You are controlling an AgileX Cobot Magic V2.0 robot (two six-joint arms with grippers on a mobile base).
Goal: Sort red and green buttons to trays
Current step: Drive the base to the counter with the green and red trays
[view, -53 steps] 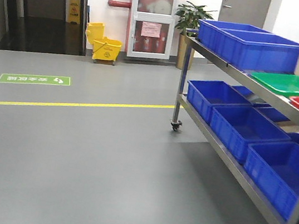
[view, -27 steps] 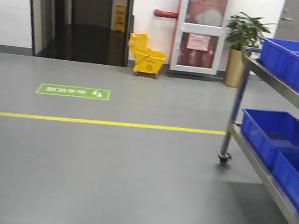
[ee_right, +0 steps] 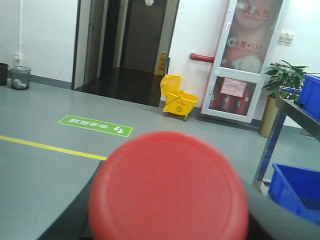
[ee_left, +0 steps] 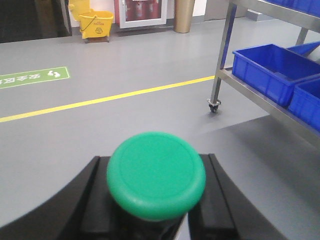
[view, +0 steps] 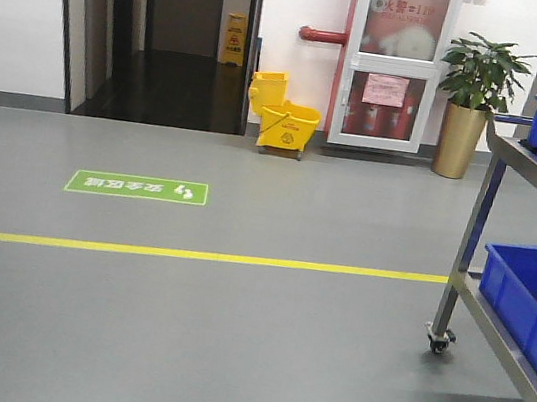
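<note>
In the last second the front view has swung left: the green and red trays on the rack's (view: 468, 246) top shelf have dropped out of sight, and the rack now sits at 3 o'clock. The left jaws are closed on the green button (ee_left: 156, 172). The red button (ee_right: 167, 192) fills the right wrist view, probably clamped, though its cap hides the right jaws. Both are unsorted, so the base must turn back

green button (ee_left: 156, 172), round cap upward, base between pincer fingers (ee_left: 85, 200), red button (ee_right: 169, 187), blurred close-up
</note>
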